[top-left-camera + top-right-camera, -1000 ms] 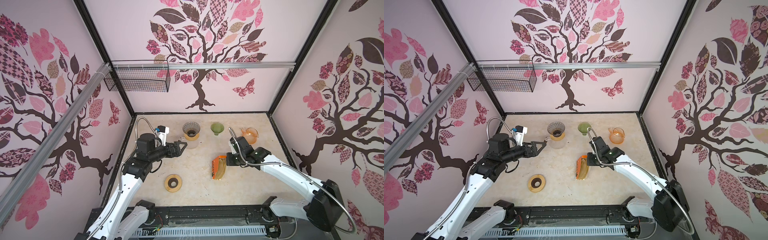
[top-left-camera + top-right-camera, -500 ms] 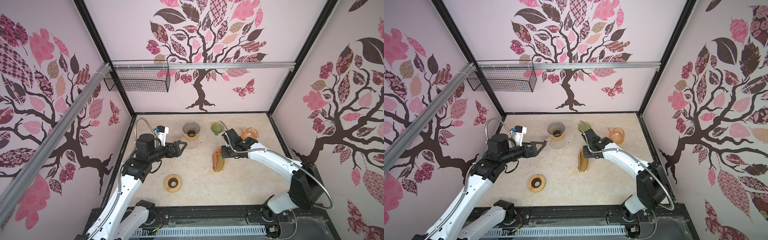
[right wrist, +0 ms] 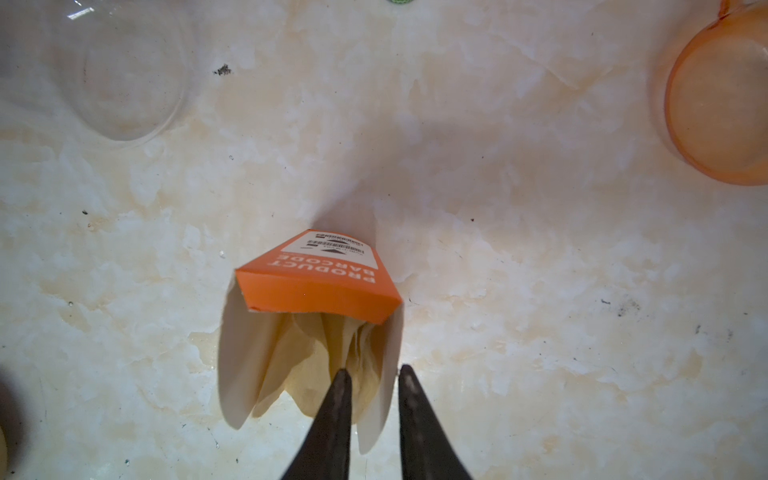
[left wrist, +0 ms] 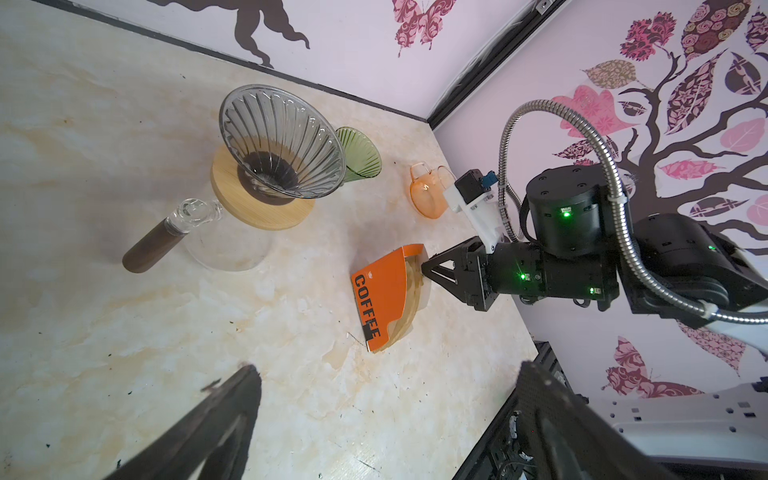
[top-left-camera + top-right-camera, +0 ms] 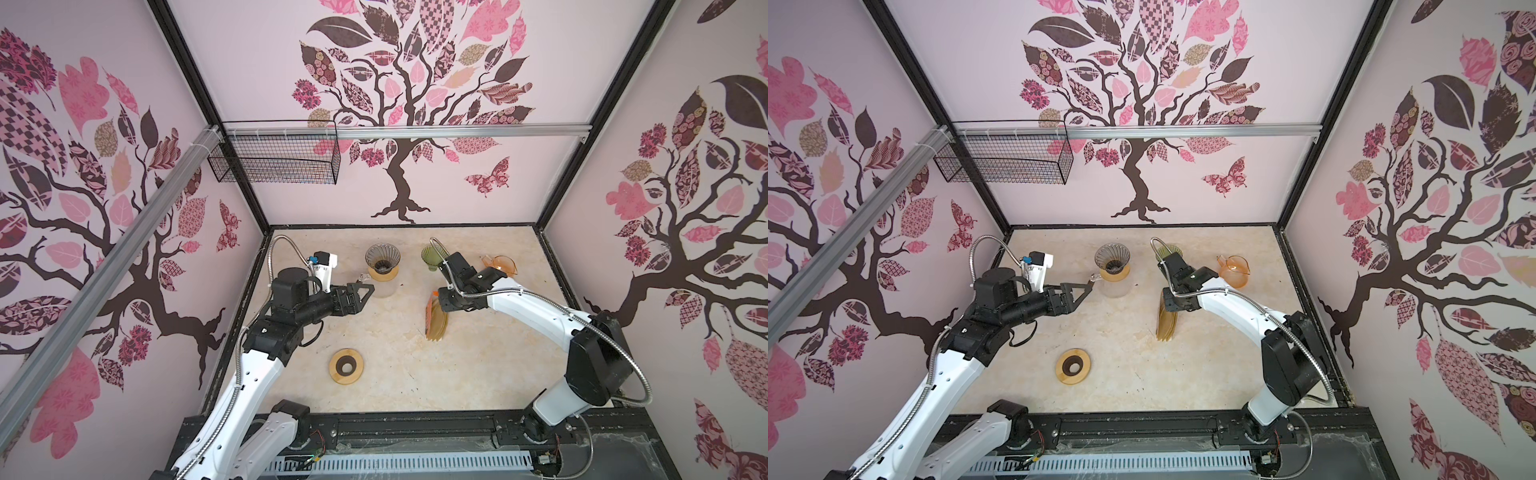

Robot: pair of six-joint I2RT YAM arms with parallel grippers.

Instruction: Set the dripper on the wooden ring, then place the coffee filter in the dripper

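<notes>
Nearest the base lies the ring [image 5: 347,365] [image 5: 1073,365], flat on the table [image 5: 478,374], well this side of the dripper [image 5: 382,257] [image 5: 1112,259] [image 4: 282,158] and a little to its left. Farther in, to the dripper's right and still nearer than it, the orange box [image 5: 435,322] [image 5: 1167,324] [image 4: 382,286] [image 3: 316,286] stands on edge. The tan filters [image 3: 307,365] are bunched inside the box, so they are well apart from the dripper. The right gripper [image 3: 376,372] reaches into the box's open mouth. Its jaws are a little apart: one finger [image 3: 332,415] is inside against the filters and the other [image 3: 419,415] is outside the white wall. Free space shows beside that wall, so we see nothing clamped. On the dripper's left, the left gripper [image 5: 363,289] [image 5: 1084,286] [image 4: 386,368] hangs with its jaws spread wide and holds nothing. In both top views its tips are just beside the handle of the carafe [image 5: 384,286] [image 4: 226,245]. The dripper itself, ribbed grey glass in a wooden collar, sits upright on that carafe. Just right of the dripper stands a green cone [image 5: 430,255] [image 4: 359,156], partly hidden by the right arm in a top view [image 5: 1170,249]. Farther right of the dripper, near the side wall, sits an orange jug [image 5: 498,266] [image 5: 1233,270] [image 4: 428,195] [image 3: 723,104].
</notes>
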